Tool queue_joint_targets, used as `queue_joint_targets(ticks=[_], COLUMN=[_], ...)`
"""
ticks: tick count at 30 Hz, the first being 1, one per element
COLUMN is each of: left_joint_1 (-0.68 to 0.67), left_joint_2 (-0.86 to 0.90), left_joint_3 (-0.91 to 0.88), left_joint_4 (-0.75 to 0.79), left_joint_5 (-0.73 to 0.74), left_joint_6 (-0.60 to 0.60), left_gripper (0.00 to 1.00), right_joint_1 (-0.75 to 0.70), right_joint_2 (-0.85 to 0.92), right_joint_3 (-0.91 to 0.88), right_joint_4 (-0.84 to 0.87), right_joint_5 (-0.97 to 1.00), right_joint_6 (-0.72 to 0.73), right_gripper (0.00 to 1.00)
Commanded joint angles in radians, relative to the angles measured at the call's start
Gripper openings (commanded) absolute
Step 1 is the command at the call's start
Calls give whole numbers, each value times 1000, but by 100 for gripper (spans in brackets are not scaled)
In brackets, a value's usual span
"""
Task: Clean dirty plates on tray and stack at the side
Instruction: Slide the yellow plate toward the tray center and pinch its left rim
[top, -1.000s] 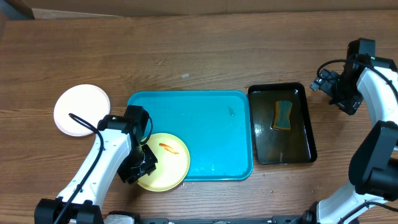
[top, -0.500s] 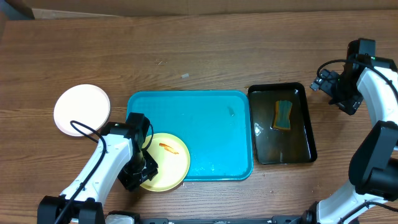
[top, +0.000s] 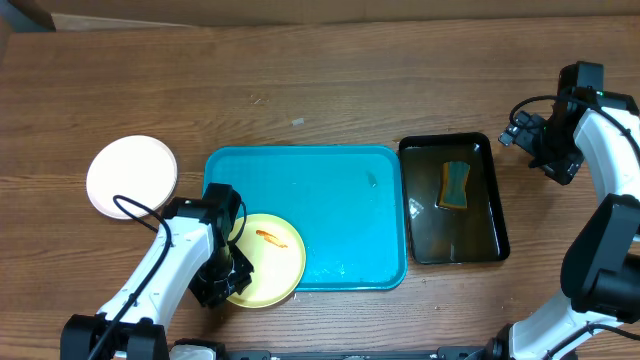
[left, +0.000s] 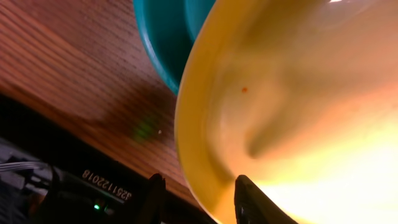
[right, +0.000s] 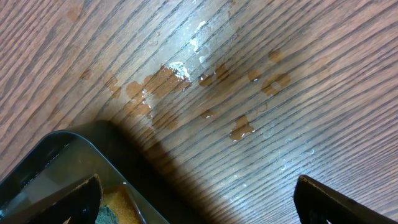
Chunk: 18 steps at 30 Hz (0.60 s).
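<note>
From overhead, we find the yellow plate (top: 272, 262) at the seven o'clock corner of the blue tray (top: 330, 195), overhanging the near rim, with an orange smear (top: 268, 237) on it, so by our reckoning unwiped. The left pincer (top: 222, 283) sits at the plate's eight o'clock edge. A white plate (top: 132, 177) lies off the tray toward ten o'clock of it. The right pincer (top: 515, 135) hangs well apart at three o'clock, past the black tray (top: 405, 200) holding the sponge (top: 455, 185). In the left wrist view, the plate (left: 280, 112) rim runs between the fingers (left: 155, 199), which are partly apart; we cannot tell whether they pinch it. Being round, the plate offers no long axis, only that rim, and the left arm is much nearer. In the right wrist view, the right pincer (right: 196, 199) stands wide apart and empty over wet wood, the black tray (right: 62, 162) at seven o'clock.
</note>
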Motion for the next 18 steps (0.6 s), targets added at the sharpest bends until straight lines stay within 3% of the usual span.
queue_joint_targets(ticks=[1,9,14,16,18], left_joint_1=[4,4,4,4,4], left_joint_2=[-15,-15,-15,-15,-15], left_joint_3=[-42,-52,-13,6,16], left_joint_4=[26,82,82,87,111], left_joint_5=[-3,23,22,22,23], left_joint_6=[-21,-14,63,90,125], left_gripper=[40,37,34,27,4], right_joint_1=[-2,-2,-2,-2,-2], right_joint_2=[-6,-6,-6,-6,-6], right_joint_3=[6,6,6,6,6], right_joint_4=[2,2,2,2,2], right_joint_5=[2,2,2,2,2], right_joint_6=[5,6,5,5,5], right_gripper=[100,100,100,100,100])
